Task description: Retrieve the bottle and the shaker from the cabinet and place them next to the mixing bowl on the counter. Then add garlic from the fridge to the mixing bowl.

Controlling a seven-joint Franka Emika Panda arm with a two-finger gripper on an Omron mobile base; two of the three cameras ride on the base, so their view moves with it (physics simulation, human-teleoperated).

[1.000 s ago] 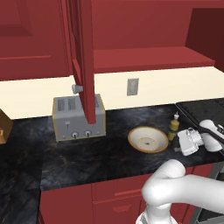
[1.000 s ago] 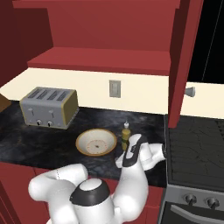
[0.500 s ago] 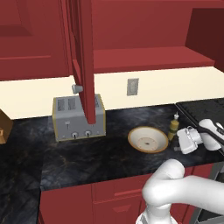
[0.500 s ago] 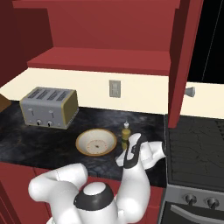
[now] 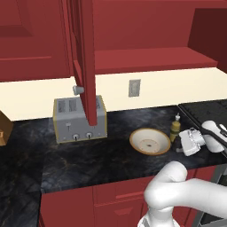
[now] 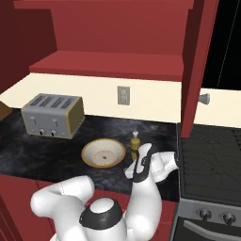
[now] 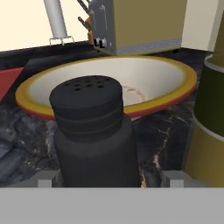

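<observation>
Hand view: black shaker [image 7: 94, 135] stands upright on the countertop [image 7: 166, 131] between parted fingers [image 7: 47, 179], mixing bowl [image 7: 105, 85] at 12 o'clock, bottle [image 7: 210, 127] at 3.

A boxy silver-grey four-slot toaster [image 5: 80, 119] stands against a plain cream wall [image 5: 168, 88]. To the toaster's right on that wall sits a grey outlet plate [image 5: 134, 88]. Farther right lies a black stovetop [image 6: 209, 162] with round knobs on its grey front.

Black shaker [image 7: 94, 135]; golden-rimmed cream mixing bowl [image 7: 175, 76]
</observation>
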